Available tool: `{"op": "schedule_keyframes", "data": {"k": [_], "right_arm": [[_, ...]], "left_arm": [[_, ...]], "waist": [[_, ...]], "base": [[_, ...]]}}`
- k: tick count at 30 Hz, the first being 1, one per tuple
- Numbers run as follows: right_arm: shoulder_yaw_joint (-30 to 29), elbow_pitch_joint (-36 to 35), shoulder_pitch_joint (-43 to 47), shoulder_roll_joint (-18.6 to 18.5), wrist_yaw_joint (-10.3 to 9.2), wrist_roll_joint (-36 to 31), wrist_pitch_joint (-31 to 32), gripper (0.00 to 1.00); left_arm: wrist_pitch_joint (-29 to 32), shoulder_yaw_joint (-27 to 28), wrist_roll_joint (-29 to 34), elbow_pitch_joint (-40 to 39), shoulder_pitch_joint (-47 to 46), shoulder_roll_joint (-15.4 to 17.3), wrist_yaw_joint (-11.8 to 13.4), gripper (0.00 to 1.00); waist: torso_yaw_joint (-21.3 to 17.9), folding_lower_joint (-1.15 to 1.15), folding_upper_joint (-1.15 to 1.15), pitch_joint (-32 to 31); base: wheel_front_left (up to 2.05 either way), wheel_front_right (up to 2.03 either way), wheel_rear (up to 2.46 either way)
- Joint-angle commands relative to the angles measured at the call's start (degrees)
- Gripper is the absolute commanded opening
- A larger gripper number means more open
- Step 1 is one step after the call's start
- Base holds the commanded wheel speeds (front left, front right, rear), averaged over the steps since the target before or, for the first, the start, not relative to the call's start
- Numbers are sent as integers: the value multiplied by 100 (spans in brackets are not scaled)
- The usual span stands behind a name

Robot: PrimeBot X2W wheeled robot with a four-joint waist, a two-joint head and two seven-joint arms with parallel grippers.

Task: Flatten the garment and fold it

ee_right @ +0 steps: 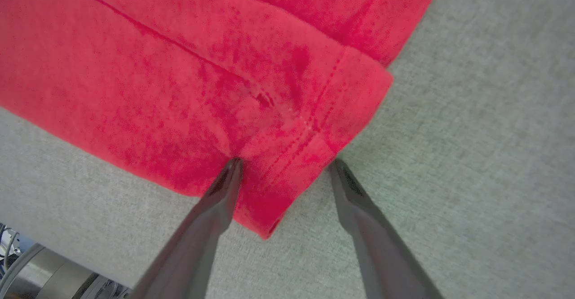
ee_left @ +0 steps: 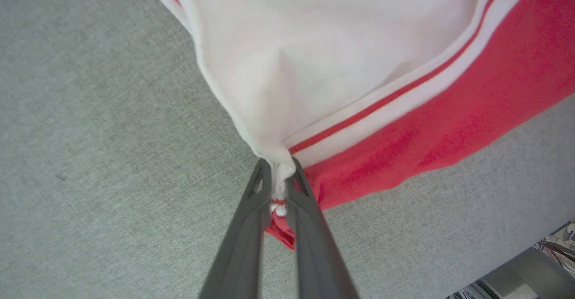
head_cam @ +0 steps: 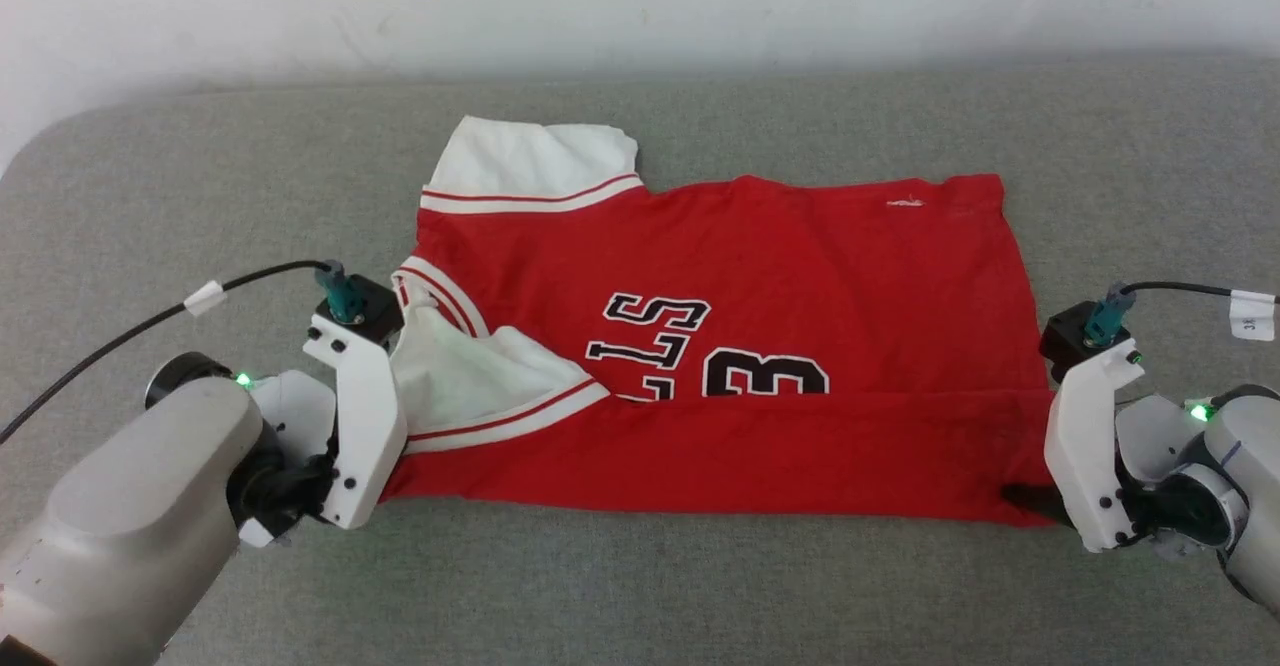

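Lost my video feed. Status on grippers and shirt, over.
Left gripper shut on sleeve corner. Right gripper open, straddling hem corner. Garment half folded on grey cushion. Nothing in the way.

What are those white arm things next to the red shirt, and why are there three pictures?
Those are a robot's two arms. Each ends in a gripper, a kind of hand with two long dark fingers. The big picture comes from a camera on the robot's head, looking down at a grey cushioned surface. On it lies a red shirt with white sleeves and black letters, with its near edge folded over.

The other two pictures come from small cameras on the wrists, looking along the fingers. In the left wrist picture, the left gripper is pinched shut on the shirt's corner, where the white sleeve meets the red cloth. In the right wrist picture, the right gripper is open, with its fingers on either side of the shirt's other near corner, not yet pinching it.
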Motion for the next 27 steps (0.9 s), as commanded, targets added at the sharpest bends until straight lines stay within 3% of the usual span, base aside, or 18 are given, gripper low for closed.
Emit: {"op": "schedule_keyframes", "data": {"k": [1, 2, 3, 4, 12, 22, 27], "right_arm": [[211, 43, 254, 186, -3, 70, -116, 100], [250, 7, 227, 174, -3, 84, -191, 48], [250, 7, 227, 174, -3, 84, -191, 48], [279, -27, 193, 154, -3, 100, -264, 0], [410, -497, -123, -261, -3, 221, -876, 0], [487, -1496, 136, -1145, -3, 487, -1178, 0], [463, -1720, 555, -1500, -3, 622, -1170, 0]], "left_arm": [[-66, -50, -75, 42, -69, 1, -3, 0], [-96, -64, -98, 64, -64, 14, -3, 0], [-96, -64, -98, 64, -64, 14, -3, 0], [-125, -80, -120, 86, -52, 29, -3, 0], [-421, -145, -347, 135, 55, 200, -3, 0], [-539, -480, -603, -697, 604, 952, -3, 0], [-601, -588, -741, -1071, 1023, 1108, 40, 0]], "waist": [[-9, 0, 0, 30], [-29, 0, 0, 29], [-29, 0, 0, 29], [-53, 0, 0, 18], [-201, 0, 0, -327], [-221, 0, 0, -771], [-170, 0, 0, -806]], "base": [[0, 0, 0], [0, 0, 0], [0, 0, 0], [0, 0, 0], [0, 0, 0], [0, 0, 0], [0, 0, 0]]}}
